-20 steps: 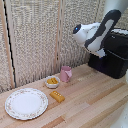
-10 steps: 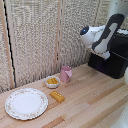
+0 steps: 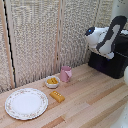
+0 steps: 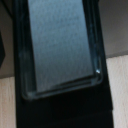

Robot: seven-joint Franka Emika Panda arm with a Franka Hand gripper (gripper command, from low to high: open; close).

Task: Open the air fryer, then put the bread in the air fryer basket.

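The white boxy robot hand [image 3: 111,54] has been carried closer above the large black boxy air fryer [image 3: 111,64], its opening not discernible, while the small golden-yellow bread block [image 3: 57,96] has stayed far off on the pale wooden counter [image 3: 90,105].

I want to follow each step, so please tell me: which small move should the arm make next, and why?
Probably lower toward the front of the air fryer to find its handle: the arm hangs above the fryer, the wrist view shows only its glossy top, and the bread lies untouched on the table.
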